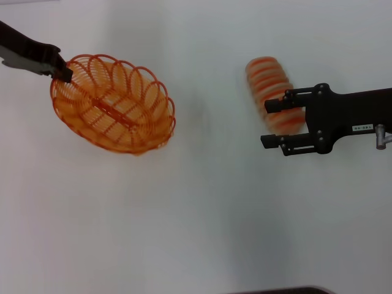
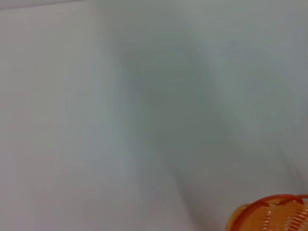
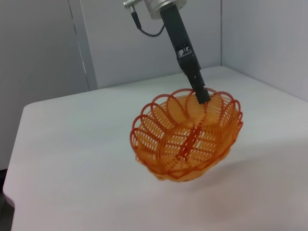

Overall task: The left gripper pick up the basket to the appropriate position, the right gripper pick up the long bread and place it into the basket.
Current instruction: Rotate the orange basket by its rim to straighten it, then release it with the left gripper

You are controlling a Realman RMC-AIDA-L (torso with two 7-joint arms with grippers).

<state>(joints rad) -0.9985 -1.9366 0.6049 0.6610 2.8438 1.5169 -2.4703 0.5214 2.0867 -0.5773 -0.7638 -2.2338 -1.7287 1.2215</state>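
Currently left gripper (image 1: 63,72) pinches the basket (image 1: 113,103) rim, holding it tilted off the table (image 1: 196,233) for repositioning, while right gripper (image 1: 274,124), 2 fingers wide, waits open above the long bread (image 1: 269,82).

White tabletop (image 1: 184,233) with rounded corner, grey wall panels (image 3: 43,48) behind it, vertical panel seam, dark floor strip at table edge

Orange wire basket (image 1: 113,103) with looped rim, beside it a tan-cream long bread (image 1: 269,86) striped orange crosswise; black left hand (image 1: 63,74), black right hand (image 1: 269,123); white counter (image 1: 196,214).
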